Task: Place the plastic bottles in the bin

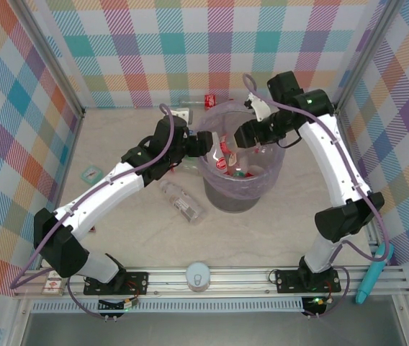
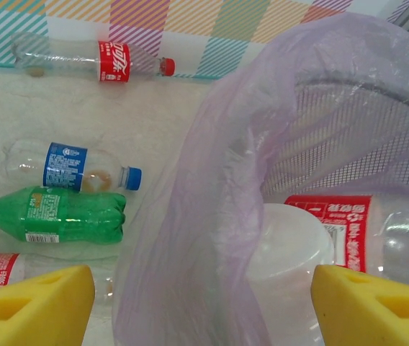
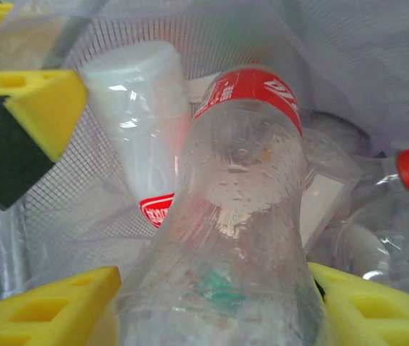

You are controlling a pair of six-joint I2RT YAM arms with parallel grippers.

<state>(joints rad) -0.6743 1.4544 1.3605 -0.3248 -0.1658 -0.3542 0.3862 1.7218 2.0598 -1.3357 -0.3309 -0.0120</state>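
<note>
The bin (image 1: 242,189), a grey mesh bucket lined with a lavender bag (image 2: 190,216), stands mid-table. My right gripper (image 3: 215,306) hangs over its inside, shut on a clear red-labelled bottle (image 3: 240,209) that points down into it. My left gripper (image 2: 201,292) is open at the bin's left rim (image 1: 203,144), one yellow finger (image 2: 35,306) outside and one inside. A white bottle (image 2: 291,245) and a red-labelled one (image 2: 366,231) lie in the bin. On the table lie a red-capped cola bottle (image 2: 93,61), a blue-labelled bottle (image 2: 71,167), a green bottle (image 2: 53,215) and another clear bottle (image 1: 181,202).
A small teal packet (image 1: 90,174) lies at the left of the table. A round white lid-like object (image 1: 199,276) sits on the front rail, and a teal tool (image 1: 374,277) lies at the right end. Checkered walls close in the table.
</note>
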